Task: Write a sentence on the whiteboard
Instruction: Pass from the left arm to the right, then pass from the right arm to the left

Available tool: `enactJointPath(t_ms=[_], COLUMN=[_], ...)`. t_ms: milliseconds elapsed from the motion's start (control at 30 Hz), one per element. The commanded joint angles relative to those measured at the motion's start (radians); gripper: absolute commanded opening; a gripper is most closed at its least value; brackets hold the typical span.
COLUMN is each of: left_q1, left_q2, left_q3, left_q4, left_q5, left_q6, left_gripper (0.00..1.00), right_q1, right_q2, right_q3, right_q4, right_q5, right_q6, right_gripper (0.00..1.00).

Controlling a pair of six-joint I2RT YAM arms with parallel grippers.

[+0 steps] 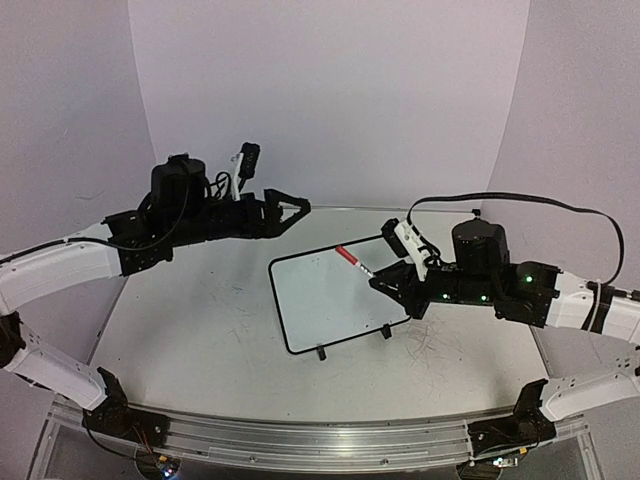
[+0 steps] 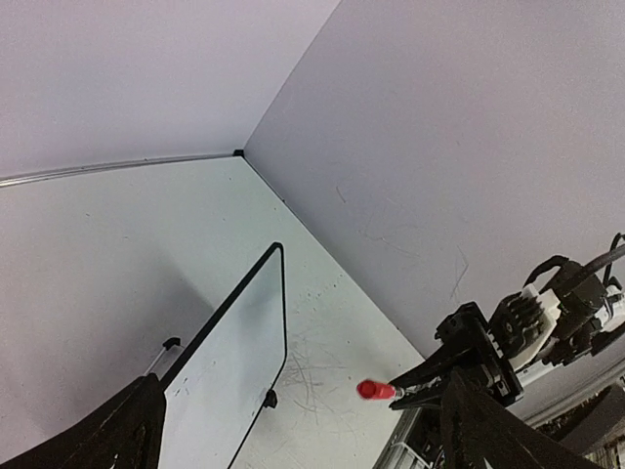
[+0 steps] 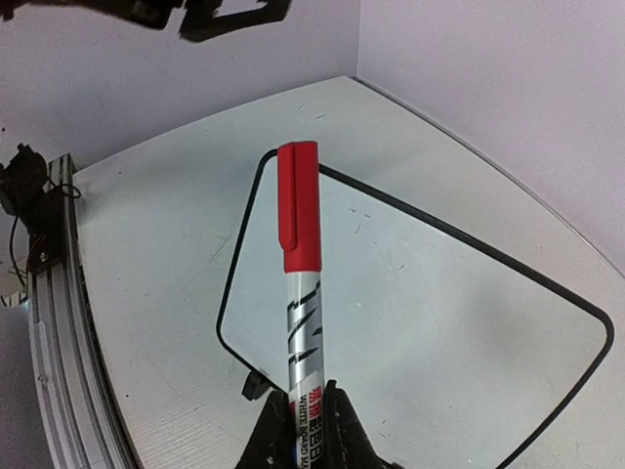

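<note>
Top external shows grey table [image 1: 200, 340], lilac walls [image 1: 330, 90], left hand [image 1: 297, 212] spread, right hand [image 1: 383, 281] pinching marker [image 1: 352, 257]

whiteboard [image 1: 322, 300]: white, black frame | marker [image 3: 301, 293]: silver, red cap

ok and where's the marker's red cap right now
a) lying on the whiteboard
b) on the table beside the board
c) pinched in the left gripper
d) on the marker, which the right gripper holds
d: the red cap sits on the end of the marker, and the right gripper is shut on the marker's barrel over the whiteboard; the left gripper is open and empty.
</note>
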Motion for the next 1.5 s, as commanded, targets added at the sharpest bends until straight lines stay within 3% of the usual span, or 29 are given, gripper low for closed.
enactJointPath(t_ms=[0,467,667,867,967,1100,1300,1467], left_q1=[0.000,-0.037,-0.051,-0.051,-0.051,-0.051,-0.051,-0.052], left_q2=[0.131,0.263,0.313,0.321,0.329,0.323,0.326,0.339], left_q3=[0.155,0.175,0.208,0.224,0.229,0.231,0.231,0.241], left_q4=[-0.219,-0.200,-0.196,-0.194,-0.189,-0.181,-0.176,-0.176], left_q5=[0.197,0.578,0.591,0.608,0.630,0.639,0.621,0.610], left_q6=[0.096,0.135,0.122,0.118,0.110,0.105,0.091,0.083], left_gripper=[0.96,0.82,0.56,0.41,0.38,0.47,0.25,0.19], right_q1=[0.003,0.004,0.004,0.004,0.004,0.005,0.004,0.005], right_q2=[0.034,0.034,0.034,0.023,0.023,0.026,0.025,0.027], right_q3=[0.054,0.040,0.039,0.025,0.022,0.023,0.025,0.023], right_q4=[-0.084,-0.032,-0.029,-0.029,-0.029,-0.029,-0.029,-0.029], right_q5=[-0.089,-0.169,-0.184,-0.178,-0.183,-0.180,-0.180,-0.178], right_q6=[-0.067,-0.111,-0.114,-0.115,-0.117,-0.119,-0.120,-0.121], right_gripper=[0.00,0.00,0.00,0.00,0.00,0.00,0.00,0.00])
